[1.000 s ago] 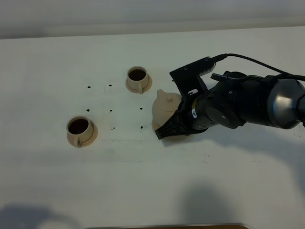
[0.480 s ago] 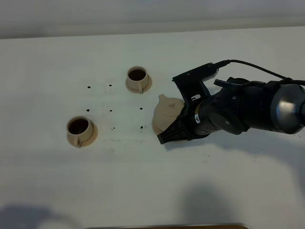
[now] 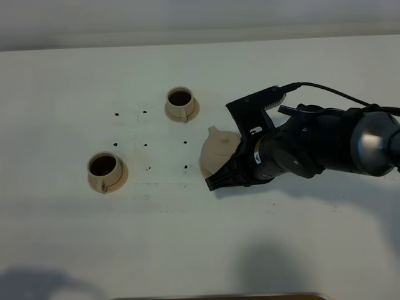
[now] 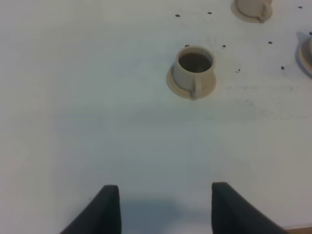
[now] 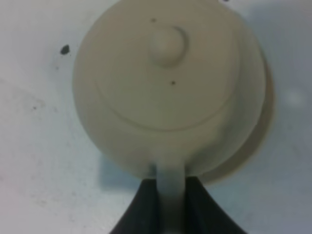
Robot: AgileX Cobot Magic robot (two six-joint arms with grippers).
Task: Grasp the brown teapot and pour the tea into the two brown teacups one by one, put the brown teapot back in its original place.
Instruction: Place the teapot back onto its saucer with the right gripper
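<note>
The teapot (image 3: 217,148) sits on its wide saucer (image 5: 256,122) right of the middle of the white worktop (image 3: 200,237), spout toward the far cup; the right tool (image 5: 170,207) is narrow, its two dark fingers (image 5: 141,209) pressed on either side of the teapot's loop handle (image 5: 170,185), holding it; the knobbed lid (image 5: 166,45) is on; the far cup (image 3: 180,102) stands on its small saucer up and left of the teapot, dark tea inside; the near cup (image 3: 104,170) stands on its saucer well to the left, also holding dark tea; small dark specks (image 3: 145,145) dot the worktop between the cups; the left tool (image 4: 163,209) hangs wide and bare above the worktop, near the near cup.
</note>
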